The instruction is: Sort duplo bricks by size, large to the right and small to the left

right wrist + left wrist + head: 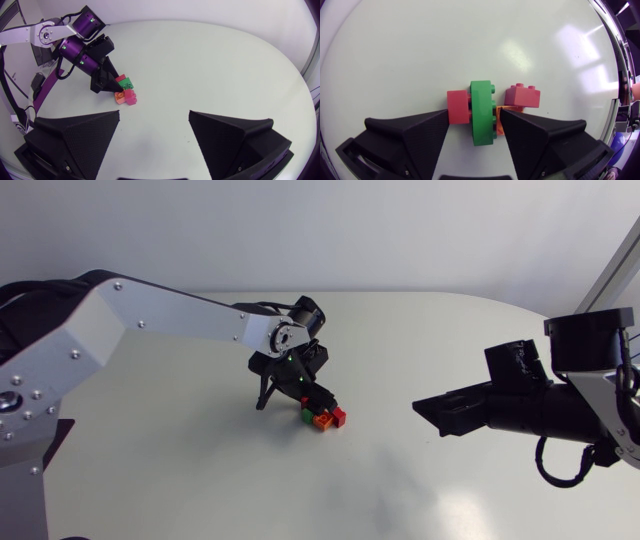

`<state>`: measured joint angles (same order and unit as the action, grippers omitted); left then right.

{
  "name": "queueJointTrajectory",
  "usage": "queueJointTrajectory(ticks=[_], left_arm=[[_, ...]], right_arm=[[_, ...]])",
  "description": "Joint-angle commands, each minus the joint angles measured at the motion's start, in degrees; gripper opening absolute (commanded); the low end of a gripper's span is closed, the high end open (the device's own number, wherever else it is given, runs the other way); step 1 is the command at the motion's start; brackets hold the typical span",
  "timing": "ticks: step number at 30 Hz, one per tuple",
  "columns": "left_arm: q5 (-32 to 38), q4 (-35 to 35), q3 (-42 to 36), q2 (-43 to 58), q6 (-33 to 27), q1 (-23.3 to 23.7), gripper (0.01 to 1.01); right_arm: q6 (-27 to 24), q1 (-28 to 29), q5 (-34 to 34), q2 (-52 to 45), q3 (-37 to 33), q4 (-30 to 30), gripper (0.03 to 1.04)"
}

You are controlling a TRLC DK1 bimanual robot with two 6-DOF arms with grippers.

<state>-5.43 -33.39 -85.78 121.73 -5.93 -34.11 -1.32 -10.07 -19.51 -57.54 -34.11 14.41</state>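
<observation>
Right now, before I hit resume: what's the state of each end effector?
Left end effector: astride the green brick, grip cannot be told.
Right end effector: open, empty.

A silver-grey left arm [150,315] comes across the pale white worktop [420,330] to its middle. Its matte black pincer [288,404] points down, fingers spread, the nearer one on a tight cluster of plastic bricks: a large green brick [308,416], an orange brick [323,421] and a red brick [339,416], all touching. The right arm [590,370] sits well apart, its black pincer [432,414] pointing toward the cluster.
</observation>
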Motion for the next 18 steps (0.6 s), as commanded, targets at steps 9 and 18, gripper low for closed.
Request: queueJointTrajectory(ticks=[9,18], left_arm=[[-0.4,-1.2,-0.9,-1.8,0.5,4.6,0.615],[-0.5,-1.6,0.0,-3.2,0.2,4.0,0.613]], right_arm=[[-0.7,0.5,0.2,0.0,1.8,-0.7,1.00],[-0.6,-0.4,0.5,-0.1,1.8,-0.8,1.00]])
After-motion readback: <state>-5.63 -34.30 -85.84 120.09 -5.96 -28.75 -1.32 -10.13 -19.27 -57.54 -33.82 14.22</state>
